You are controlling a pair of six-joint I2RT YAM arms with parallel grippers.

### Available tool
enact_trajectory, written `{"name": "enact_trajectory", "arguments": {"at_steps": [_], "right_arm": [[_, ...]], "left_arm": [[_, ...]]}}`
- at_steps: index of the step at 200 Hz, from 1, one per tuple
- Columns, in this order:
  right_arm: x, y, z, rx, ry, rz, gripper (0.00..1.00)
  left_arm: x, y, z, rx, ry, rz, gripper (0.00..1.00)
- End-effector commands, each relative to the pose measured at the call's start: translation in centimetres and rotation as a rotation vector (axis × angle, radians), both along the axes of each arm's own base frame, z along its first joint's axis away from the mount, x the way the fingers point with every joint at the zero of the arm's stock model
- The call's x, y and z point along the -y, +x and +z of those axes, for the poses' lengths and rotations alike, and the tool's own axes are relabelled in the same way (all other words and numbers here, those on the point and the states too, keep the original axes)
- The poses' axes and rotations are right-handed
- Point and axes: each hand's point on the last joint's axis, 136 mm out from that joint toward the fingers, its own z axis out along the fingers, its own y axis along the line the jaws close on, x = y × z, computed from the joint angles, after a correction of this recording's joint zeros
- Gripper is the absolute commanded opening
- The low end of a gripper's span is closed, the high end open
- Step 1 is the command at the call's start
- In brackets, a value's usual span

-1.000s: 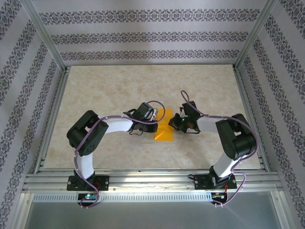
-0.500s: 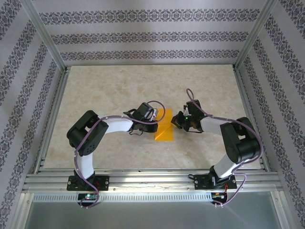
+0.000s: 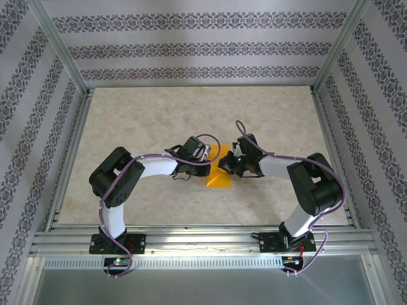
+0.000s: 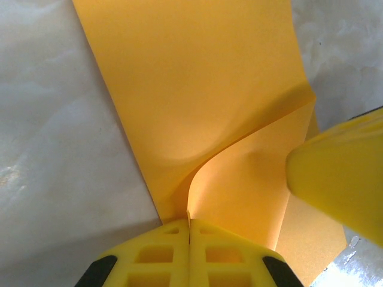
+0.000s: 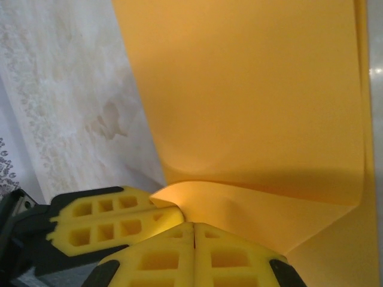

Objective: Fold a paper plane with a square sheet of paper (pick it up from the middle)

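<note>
From above, the square sheet of paper [image 3: 219,179] lies on the surface [image 3: 159,114] midway between my two arms. My left claw [image 3: 208,166] and right claw [image 3: 224,164] meet over its middle. What shows of the sheet is taller than wide. Its long axis runs from the near edge toward the far wall, leaning a little right at the far end. I see no sharp nose on it yet.

At my left wrist, the claw [image 4: 190,222] is clenched. A curled flap of the sheet [image 4: 191,89] rises straight into the seam between its fingers, so I judge it is grasping that flap. The rest lies flat, running away from me.

At my right wrist, the claw [image 5: 194,227] is clenched too, its tip against the lifted flap; I cannot tell whether any paper is nipped inside.

I take this to be a fold being laid. To do it well, I should hold the left pinch steady, then press the flap down with the right tip. Edge must meet edge, and the bottom layer must not slide.
</note>
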Motion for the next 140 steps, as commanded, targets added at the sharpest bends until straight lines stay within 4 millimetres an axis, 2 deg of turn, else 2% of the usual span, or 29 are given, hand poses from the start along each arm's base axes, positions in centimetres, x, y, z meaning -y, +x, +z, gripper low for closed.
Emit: {"name": "enact_trajectory", "arguments": {"at_steps": [1, 60, 97, 114, 140], "right_arm": [[-0.5, -0.4, -0.3, -0.011, 0.025, 0.012, 0.0], [2.1, -2.1, -4.6, -0.109, -0.078, -0.029, 0.0], [3.1, -2.3, -4.7, -0.107, -0.083, -0.037, 0.0], [3.2, -2.3, -4.6, -0.106, -0.078, -0.033, 0.0], [3.2, -2.2, -4.6, -0.106, -0.075, -0.032, 0.0]], "left_arm": [[-1.5, -1.6, -2.4, -0.072, 0.098, -0.021, 0.0], [-1.4, -1.7, -2.0, -0.068, 0.09, -0.018, 0.02], [-1.0, -0.9, 1.4, -0.034, 0.012, 0.015, 0.18], [-1.3, -0.5, 3.1, -0.008, -0.009, 0.039, 0.32], [-1.5, -0.6, 5.2, 0.007, -0.039, 0.06, 0.32]]}}
